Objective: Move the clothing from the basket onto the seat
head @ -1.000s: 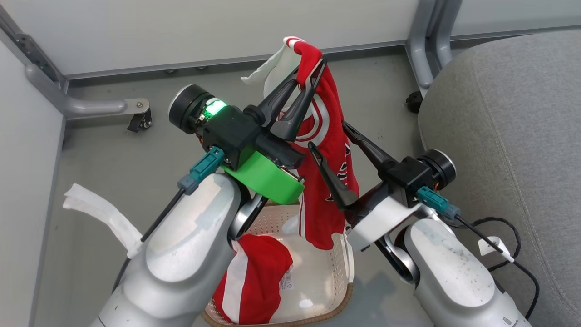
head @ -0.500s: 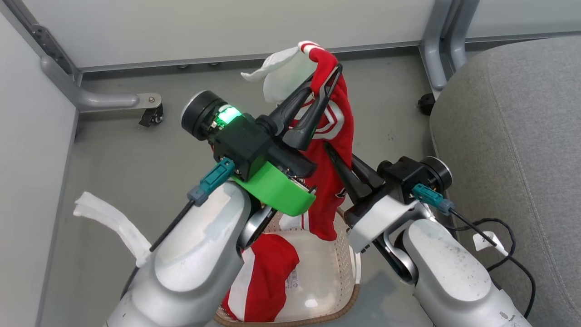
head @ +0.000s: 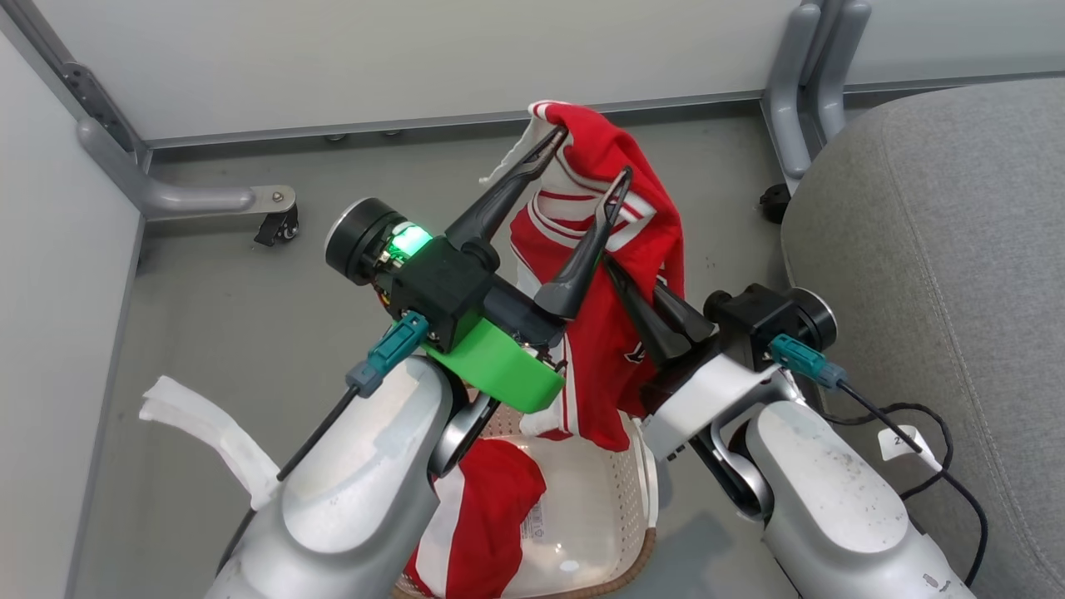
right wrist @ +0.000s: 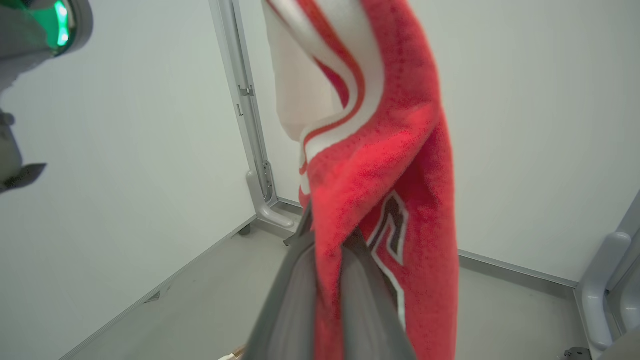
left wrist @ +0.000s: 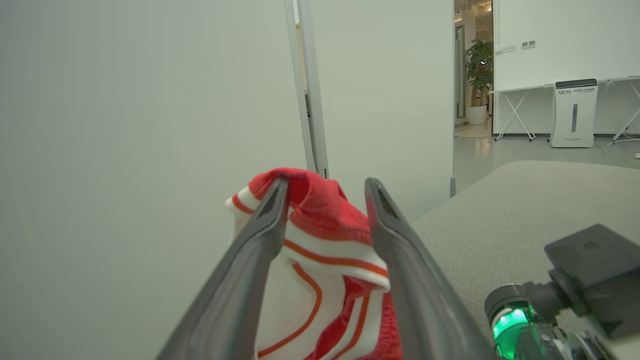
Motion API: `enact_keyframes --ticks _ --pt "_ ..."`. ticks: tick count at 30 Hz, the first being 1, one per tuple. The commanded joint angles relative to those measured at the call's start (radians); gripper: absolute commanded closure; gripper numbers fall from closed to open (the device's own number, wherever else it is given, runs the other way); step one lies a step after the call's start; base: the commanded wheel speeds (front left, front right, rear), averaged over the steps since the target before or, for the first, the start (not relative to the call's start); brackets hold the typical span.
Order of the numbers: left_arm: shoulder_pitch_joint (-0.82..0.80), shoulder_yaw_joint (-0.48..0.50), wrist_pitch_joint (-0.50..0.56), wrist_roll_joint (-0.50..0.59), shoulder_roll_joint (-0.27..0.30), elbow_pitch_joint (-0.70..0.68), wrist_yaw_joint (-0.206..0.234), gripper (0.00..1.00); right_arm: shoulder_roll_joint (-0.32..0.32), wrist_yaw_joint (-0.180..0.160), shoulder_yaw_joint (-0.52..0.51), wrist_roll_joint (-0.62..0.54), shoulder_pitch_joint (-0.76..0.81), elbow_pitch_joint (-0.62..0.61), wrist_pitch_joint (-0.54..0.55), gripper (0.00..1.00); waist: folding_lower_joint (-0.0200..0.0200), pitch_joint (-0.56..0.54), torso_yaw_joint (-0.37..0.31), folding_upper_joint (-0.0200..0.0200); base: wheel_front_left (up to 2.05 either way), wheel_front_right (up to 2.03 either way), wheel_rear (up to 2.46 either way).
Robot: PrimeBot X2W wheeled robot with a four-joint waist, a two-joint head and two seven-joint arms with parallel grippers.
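Observation:
A red garment [head: 624, 249] with white stripes and black-and-white lettering hangs above the basket [head: 620, 499]. My right gripper [head: 616, 270] is shut on its middle; the right wrist view shows the fingers [right wrist: 300, 295] pinching the red fabric [right wrist: 380, 165]. My left gripper [head: 589, 158] stands open, and the garment's striped top edge [left wrist: 325, 240] is draped between and over its fingers [left wrist: 260, 235]. A second red and white garment [head: 487, 516] lies in the cream basket at the bottom, partly hidden by my left arm. The grey seat [head: 940, 249] spreads at the right.
White partition walls close the back and left, with metal feet and a caster [head: 279, 226] on the grey floor. A white cloth strip [head: 195, 416] lies at the left. A black cable [head: 932, 416] loops by the seat's edge.
My right gripper shut on the hanging garment's middle. My left gripper then opened, and the top of the garment slackened and spread across its fingers.

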Motion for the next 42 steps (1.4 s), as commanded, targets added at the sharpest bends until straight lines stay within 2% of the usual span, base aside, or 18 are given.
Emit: enact_keyframes --ticks 1,16,42 --pt "0.016 0.004 -0.003 0.008 0.001 0.004 -0.003 0.0 -0.004 -0.001 -0.007 -0.001 0.016 -0.006 -0.002 1.0 0.0 -0.004 -0.004 0.0087 0.0 0.0 0.0" --pt "0.08 0.021 -0.003 0.041 0.006 0.002 -0.003 0.0 -0.004 -0.001 -0.103 -0.062 0.078 -0.052 -0.002 1.0 0.0 -0.024 -0.061 0.0087 0.0 0.0 0.0" --pt "0.127 -0.033 -0.002 0.059 0.075 0.035 -0.003 0.0 -0.003 -0.001 -0.322 -0.139 0.22 -0.196 -0.002 1.0 0.0 0.043 -0.333 0.0087 0.0 0.0 0.0"
